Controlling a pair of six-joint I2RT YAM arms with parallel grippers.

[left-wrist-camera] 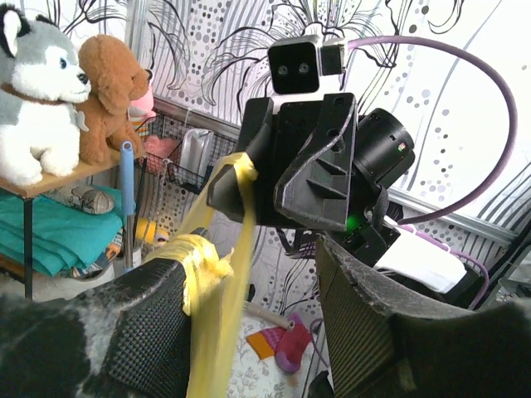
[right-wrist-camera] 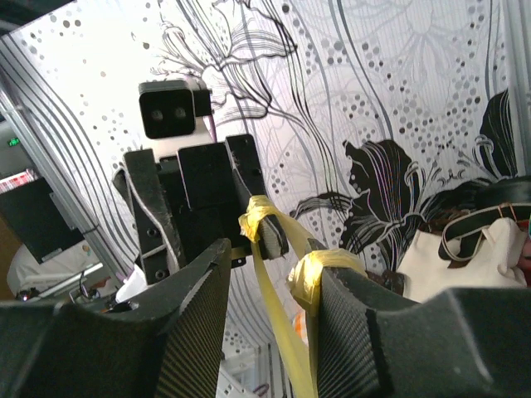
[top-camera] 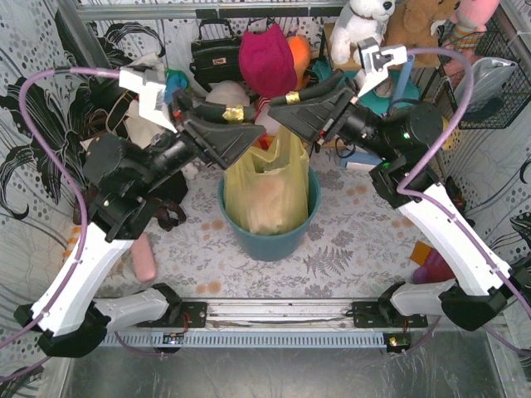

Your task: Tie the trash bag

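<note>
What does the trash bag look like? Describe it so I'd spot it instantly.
Find the round teal bin mid-table. The trash bag stands in it, rising above the rim. Unlike the black handbag behind, it is thin, see-through yellow plastic, its top pulled into strips looped over the left claw and right claw.

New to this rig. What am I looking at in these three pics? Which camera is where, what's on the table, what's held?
It is a robot with a left arm and a right arm, bolted at the table's near edge. One picture looks down on both from above. The other two come from a camera on each wrist, so each shows its own fingers at the bottom and the other gripper ahead. On the patterned table stands a teal bin holding a yellow trash bag. Above it, the left gripper and right gripper face each other. Neither pinches anything: both are open, each with a yellow strip of the bag looped round one finger.
</note>
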